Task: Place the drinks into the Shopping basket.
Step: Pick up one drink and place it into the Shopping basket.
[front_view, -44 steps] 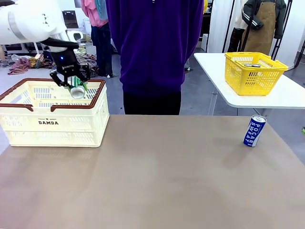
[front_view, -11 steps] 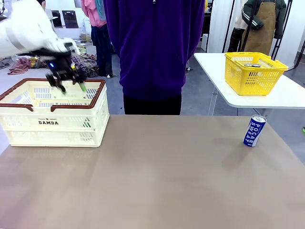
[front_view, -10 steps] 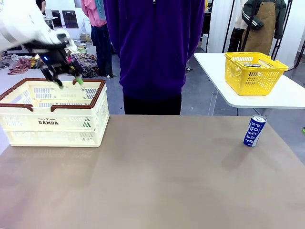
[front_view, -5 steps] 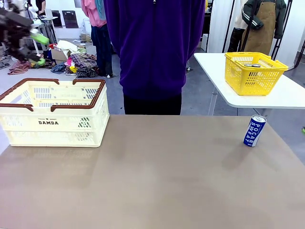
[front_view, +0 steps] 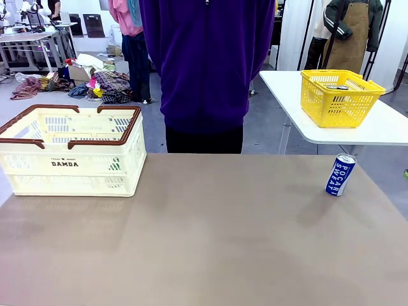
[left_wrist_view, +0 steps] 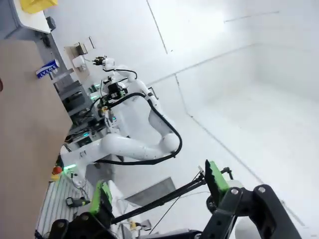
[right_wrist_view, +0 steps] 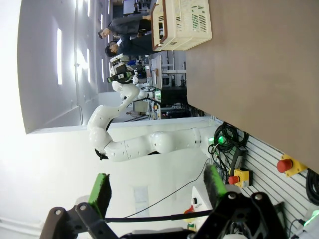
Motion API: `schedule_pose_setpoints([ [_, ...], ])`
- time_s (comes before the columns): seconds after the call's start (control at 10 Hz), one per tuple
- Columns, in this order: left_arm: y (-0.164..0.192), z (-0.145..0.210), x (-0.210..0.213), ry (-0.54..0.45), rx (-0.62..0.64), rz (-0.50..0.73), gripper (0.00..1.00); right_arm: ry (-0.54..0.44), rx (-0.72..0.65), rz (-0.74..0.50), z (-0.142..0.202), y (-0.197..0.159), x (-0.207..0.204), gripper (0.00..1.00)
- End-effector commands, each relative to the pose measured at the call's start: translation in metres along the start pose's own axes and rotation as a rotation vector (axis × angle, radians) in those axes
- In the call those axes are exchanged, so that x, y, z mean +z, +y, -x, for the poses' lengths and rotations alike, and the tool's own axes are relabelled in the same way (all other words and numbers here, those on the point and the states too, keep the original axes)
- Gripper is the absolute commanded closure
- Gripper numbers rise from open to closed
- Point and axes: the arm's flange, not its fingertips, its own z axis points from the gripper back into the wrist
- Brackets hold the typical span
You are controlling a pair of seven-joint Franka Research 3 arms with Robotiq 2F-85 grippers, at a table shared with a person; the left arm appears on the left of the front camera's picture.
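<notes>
Blue slim metal can (front_view: 340, 174) stands far from big cream plastic crate (front_view: 70, 167), not yet packed. Left pincer (left_wrist_view: 154, 177), right pincer (right_wrist_view: 157, 174) wide open, empty, ready.

Blue POCARI SWEAT can (front_view: 340, 174) observed on end at worktop (front_view: 204, 242) right. Green can (front_view: 114, 167) glimpsed through slots of cream Shopping basket (front_view: 38, 172), far left.

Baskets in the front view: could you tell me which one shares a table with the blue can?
The cream DAMDA crate with brown handles, on the brown table; the yellow mesh basket sits on a separate white table.
</notes>
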Motion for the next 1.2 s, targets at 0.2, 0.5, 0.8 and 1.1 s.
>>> schedule_pose_setpoints([
  [0.2,0.000,0.000,0.000,0.000,0.000,0.000,0.00,0.000,0.015,-0.020,-0.001,0.003,0.000,0.00],
  [0.5,0.000,0.000,0.000,0.000,0.000,0.000,0.00,0.000,0.015,-0.020,-0.001,0.003,0.000,0.00],
  [0.8,0.000,0.000,0.000,0.000,0.000,0.000,0.00,0.000,0.015,-0.020,-0.001,0.003,0.000,0.00],
  [1.1,0.000,0.000,0.000,0.000,0.000,0.000,0.00,0.000,0.015,-0.020,-0.001,0.003,0.000,0.00],
])
